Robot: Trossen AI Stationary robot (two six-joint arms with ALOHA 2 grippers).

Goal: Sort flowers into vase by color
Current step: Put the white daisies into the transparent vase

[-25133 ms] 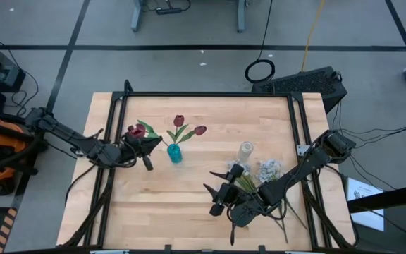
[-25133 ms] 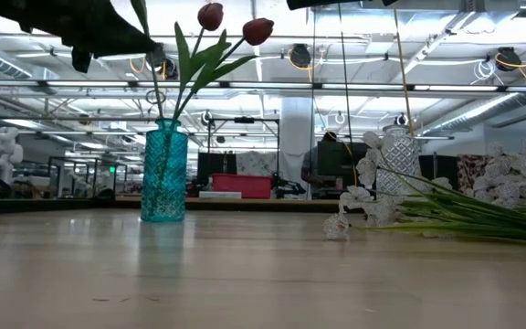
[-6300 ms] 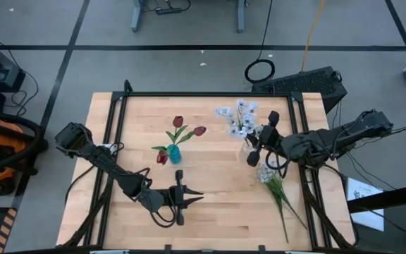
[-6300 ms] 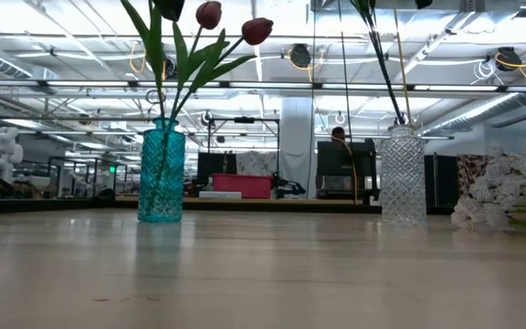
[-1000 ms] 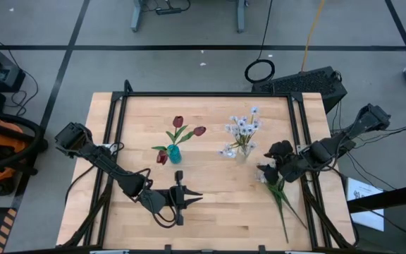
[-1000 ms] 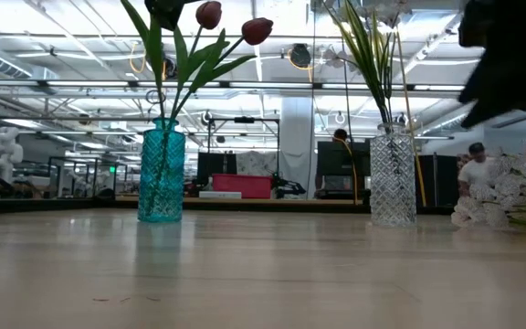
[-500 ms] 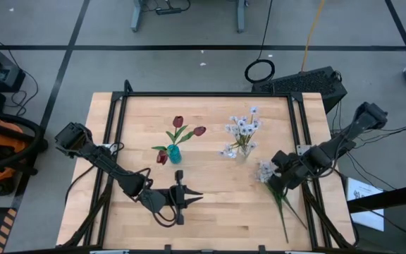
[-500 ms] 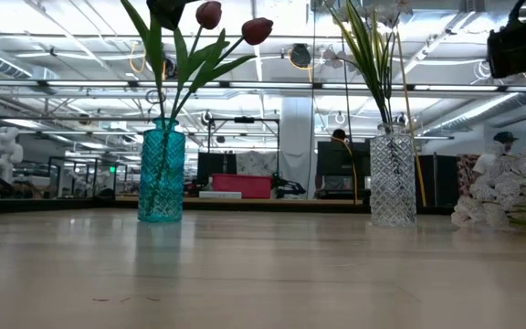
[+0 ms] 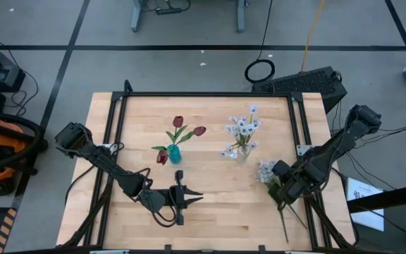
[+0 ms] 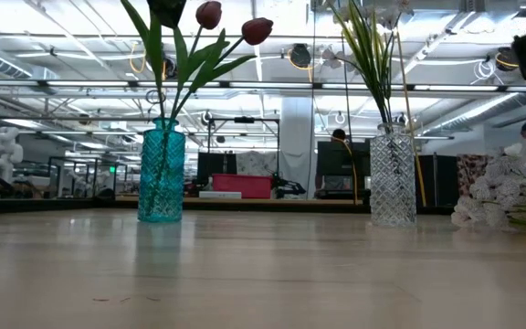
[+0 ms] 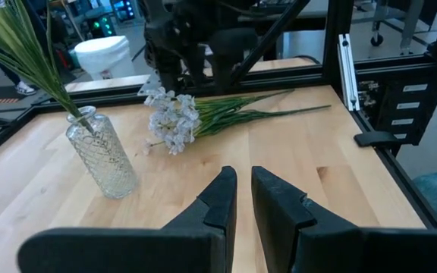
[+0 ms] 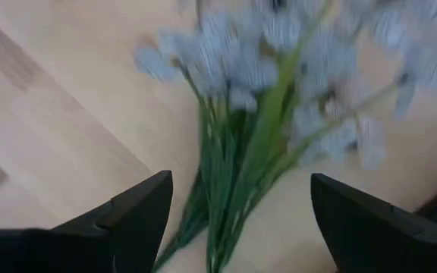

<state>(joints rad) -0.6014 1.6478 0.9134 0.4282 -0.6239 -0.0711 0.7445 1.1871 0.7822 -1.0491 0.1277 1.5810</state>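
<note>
1. The left gripper rests low near the front edge of the pale wooden table, its two dark fingers drawn close with only a thin gap between them and nothing held

2. The right gripper hangs over the front right part of the table, its fingers spread wide and empty, poised directly above the loose spray of small white and pale-blue blossoms on long green stems that lies flat on the wood by the right rail

3. Farther back and left of centre stands the teal cut-glass vase, upright, holding the dark red tulip-like flowers with broad green leaves; one red head droops beside the vase

4. To its right, near mid-table and well apart from it, stands the clear diamond-cut glass vase, upright, with a spray of white and pale-blue blossoms in it

5. Beyond the table, a grey tiled floor with cables
</note>
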